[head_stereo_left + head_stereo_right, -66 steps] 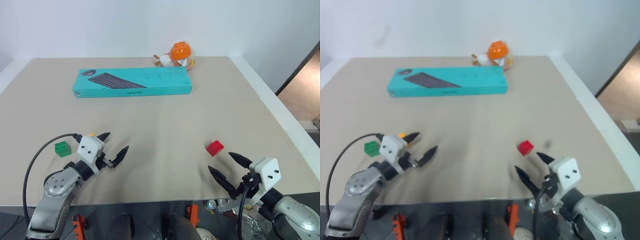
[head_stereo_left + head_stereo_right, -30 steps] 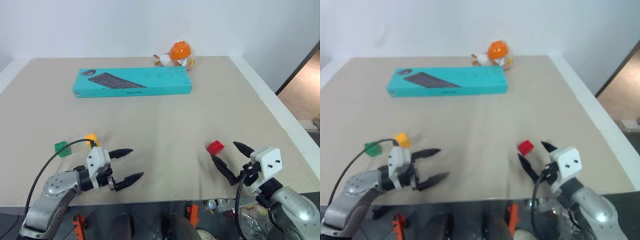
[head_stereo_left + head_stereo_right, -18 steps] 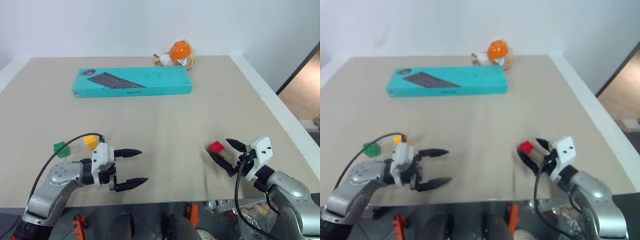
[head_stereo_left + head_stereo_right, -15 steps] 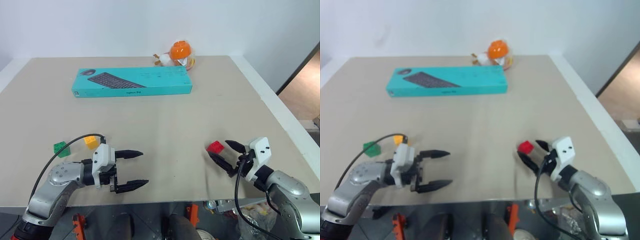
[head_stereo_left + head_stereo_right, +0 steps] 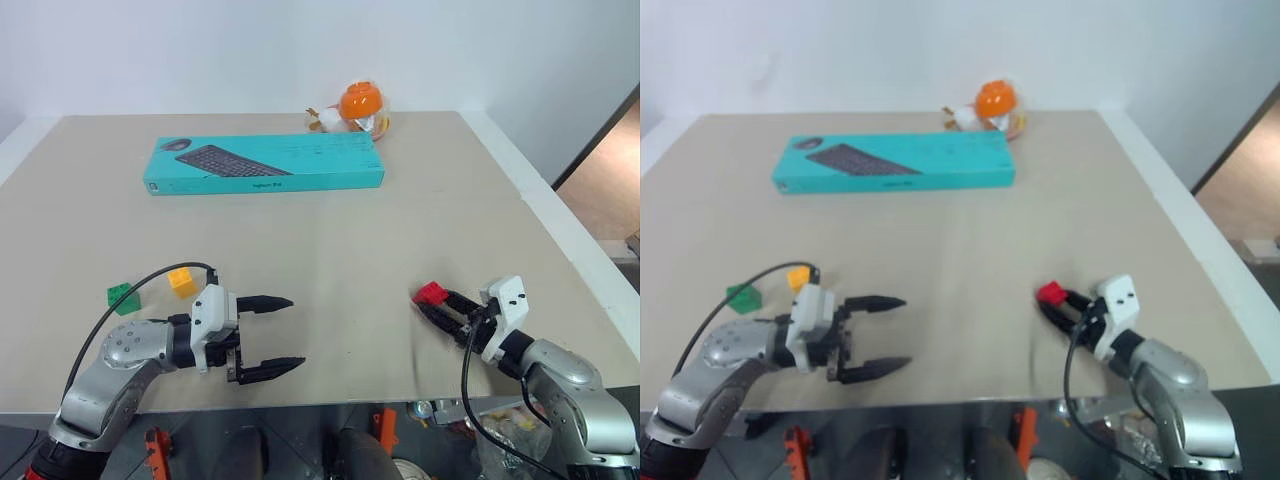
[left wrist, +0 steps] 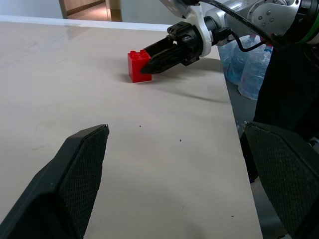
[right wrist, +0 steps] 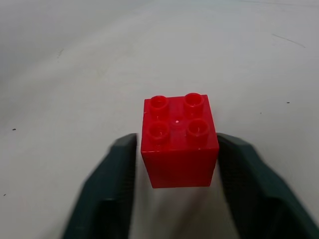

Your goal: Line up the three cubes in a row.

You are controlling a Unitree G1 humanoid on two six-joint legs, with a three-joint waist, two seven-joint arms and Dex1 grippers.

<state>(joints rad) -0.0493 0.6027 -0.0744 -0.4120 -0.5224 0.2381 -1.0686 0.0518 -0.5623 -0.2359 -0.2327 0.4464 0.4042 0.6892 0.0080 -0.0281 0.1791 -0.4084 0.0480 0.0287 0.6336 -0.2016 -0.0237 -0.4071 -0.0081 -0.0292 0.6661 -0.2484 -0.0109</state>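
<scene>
From the head view I see my right gripper (image 5: 437,304) pinching the red cube (image 5: 431,293) near the table's (image 5: 330,230) right front, left gripper (image 5: 275,335) spread wide; right wrist view shows it studs-up, squarish, between my fingers (image 7: 117,189).

The surface (image 5: 330,240) is a broad beige top with a white border along its right edge and a faint seam running across its middle. A plain white wall (image 5: 200,50) stands directly behind its far edge. Past the right edge, wood-toned floor (image 5: 605,190) shows. Lighting is even and diffuse, casting soft shadows.
</scene>
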